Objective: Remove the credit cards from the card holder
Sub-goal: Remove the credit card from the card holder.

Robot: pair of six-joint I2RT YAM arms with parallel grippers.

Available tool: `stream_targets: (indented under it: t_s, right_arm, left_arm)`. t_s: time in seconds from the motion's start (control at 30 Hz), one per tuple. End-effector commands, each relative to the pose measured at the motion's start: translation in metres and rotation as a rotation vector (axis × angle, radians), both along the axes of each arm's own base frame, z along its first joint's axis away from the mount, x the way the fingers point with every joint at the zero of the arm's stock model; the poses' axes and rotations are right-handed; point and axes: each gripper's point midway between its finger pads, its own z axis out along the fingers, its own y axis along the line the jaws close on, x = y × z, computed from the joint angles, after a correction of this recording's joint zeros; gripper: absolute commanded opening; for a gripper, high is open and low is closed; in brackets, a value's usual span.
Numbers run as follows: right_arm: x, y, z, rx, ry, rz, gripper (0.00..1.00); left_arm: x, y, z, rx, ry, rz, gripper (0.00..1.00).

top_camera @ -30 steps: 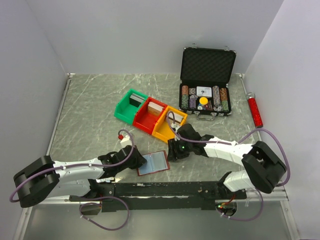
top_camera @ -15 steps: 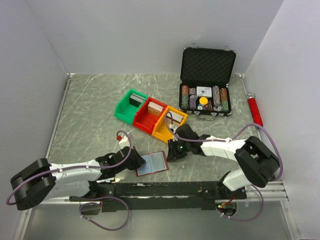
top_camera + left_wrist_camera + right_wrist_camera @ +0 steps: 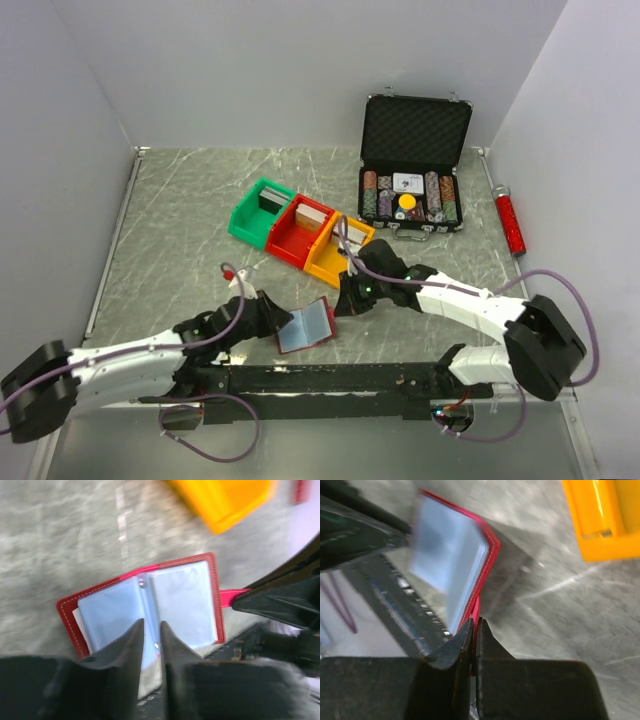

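Observation:
The card holder [image 3: 305,326] lies open near the table's front edge, dark red with its right half tilted up off the table. Pale blue-grey credit cards [image 3: 182,597] sit in its sleeves on both halves. My right gripper [image 3: 341,304] is shut on the holder's red strap tab [image 3: 476,611], the jaws pinching it flat in the right wrist view [image 3: 475,622]. My left gripper [image 3: 277,315] hovers at the holder's left side. In the left wrist view its fingers [image 3: 151,624] stand a narrow gap apart over the middle fold, with nothing between them.
Green [image 3: 260,212], red [image 3: 299,231] and yellow [image 3: 340,250] bins stand in a row just behind the holder. An open black chip case [image 3: 413,165] is at the back right, a red tube [image 3: 511,222] along the right wall, and the black base rail [image 3: 330,378] in front.
My right gripper has closed on the strap tab and raised the holder's right half. My left gripper's fingers have parted a little, and the left arm has shifted.

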Motion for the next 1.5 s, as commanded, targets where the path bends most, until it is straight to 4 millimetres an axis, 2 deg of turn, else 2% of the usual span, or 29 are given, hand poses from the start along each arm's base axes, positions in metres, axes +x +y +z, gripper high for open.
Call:
stream_targets:
  t_s: [0.0,0.1,0.3,0.43,0.63,0.77,0.93,1.23,1.33,1.47]
  right_arm:
    - [0.000,0.007,0.046,0.068,-0.079,0.093,0.00]
    - [-0.002,0.009,0.055,0.091,-0.082,0.110,0.00]
    - [-0.003,0.013,0.051,0.103,-0.061,0.118,0.00]
    - [-0.004,0.015,0.055,0.120,-0.060,0.121,0.00]
    - [-0.007,0.008,0.039,0.078,-0.038,0.116,0.00]
    - [-0.009,0.007,0.030,0.071,-0.018,0.111,0.00]
    - [-0.010,0.007,0.028,0.071,-0.019,0.107,0.00]
    - [-0.009,0.005,0.036,0.076,-0.042,0.106,0.00]
    - [-0.010,0.005,0.041,0.084,-0.052,0.105,0.00]
    - [-0.010,0.005,0.044,0.093,-0.054,0.104,0.00]
  left_arm:
    - [0.005,-0.005,0.040,-0.186,-0.122,0.008,0.30]
    - [0.002,-0.008,0.052,-0.264,-0.156,-0.010,0.37]
    - [-0.003,-0.017,0.044,-0.232,-0.140,-0.066,0.37]
    - [-0.003,-0.027,0.045,-0.219,-0.145,-0.112,0.40]
    - [-0.001,-0.045,0.049,-0.200,-0.158,-0.176,0.43]
    - [0.001,-0.062,0.060,-0.209,-0.175,-0.222,0.46]
    - [0.003,-0.074,0.053,-0.172,-0.155,-0.262,0.49]
    - [0.005,-0.072,0.043,-0.133,-0.120,-0.244,0.39]
    - [0.003,-0.069,0.037,-0.111,-0.108,-0.243,0.40]
    - [0.002,-0.071,0.033,-0.099,-0.101,-0.259,0.46]
